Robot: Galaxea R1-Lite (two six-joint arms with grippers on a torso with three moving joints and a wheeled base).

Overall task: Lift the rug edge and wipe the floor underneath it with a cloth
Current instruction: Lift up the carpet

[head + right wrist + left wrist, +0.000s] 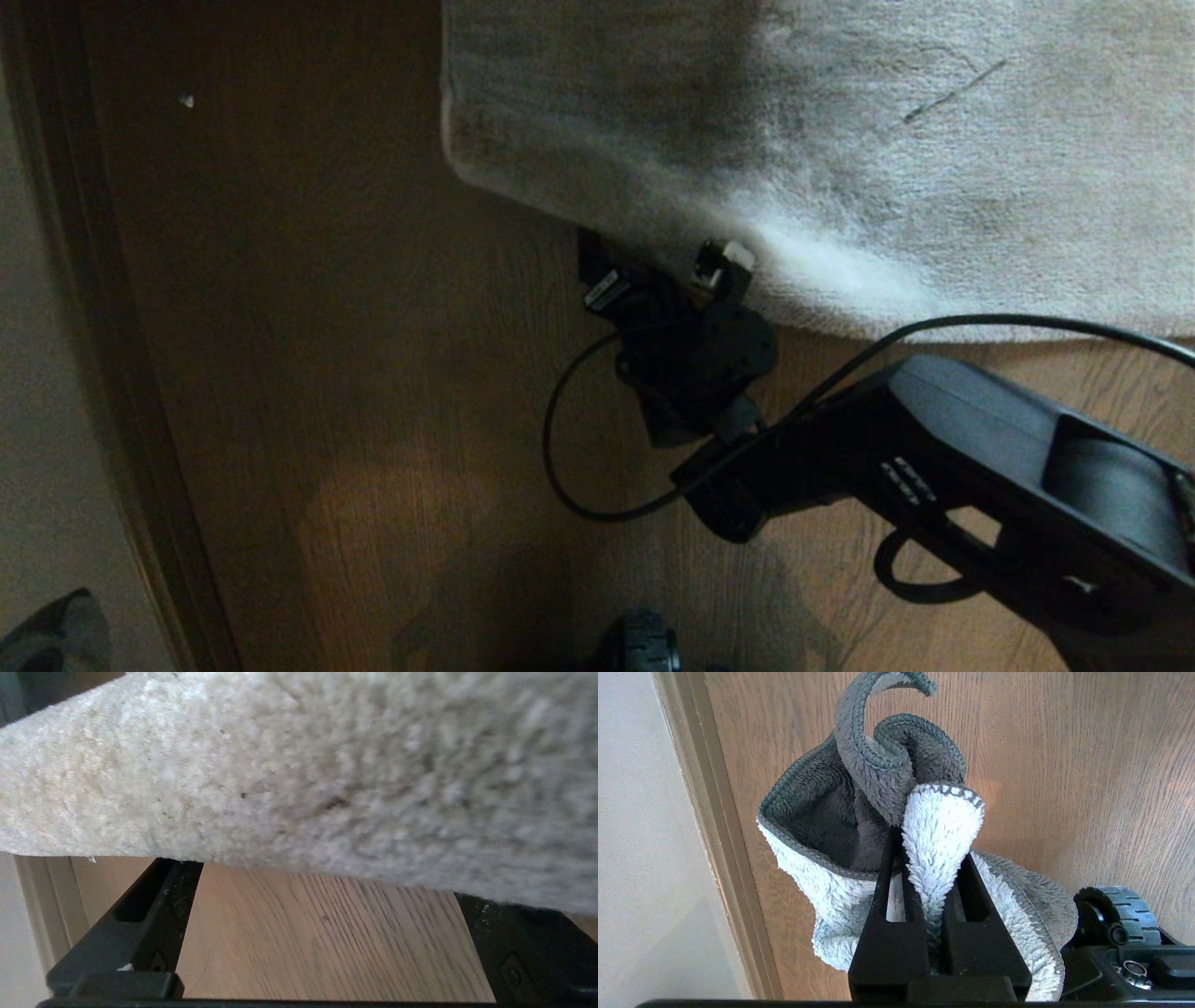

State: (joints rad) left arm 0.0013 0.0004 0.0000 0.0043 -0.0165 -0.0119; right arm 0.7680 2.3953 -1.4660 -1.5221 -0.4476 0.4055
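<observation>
Black fingers (135, 914) of the right gripper (322, 933) are filling the near edge of the right wrist view, standing wide apart with nothing between them but bare floor (327, 942). Over their tips the rug edge (299, 858) is hanging, so the fingers are reaching under it rather than around it.

From the head view, the right gripper (667, 271) is sitting against the rug edge (653, 238), just along from the rug's corner. Closing now is likely to catch air or only the pile, and the edge could slide off; pushing further could crumple the rug away instead.

Well back from the rug, the left gripper (934, 891) is clamping a grey cloth (859, 826) above the floor (1064, 765), beside a skirting board (714, 835). The cloth is waiting, not yet wiping.
</observation>
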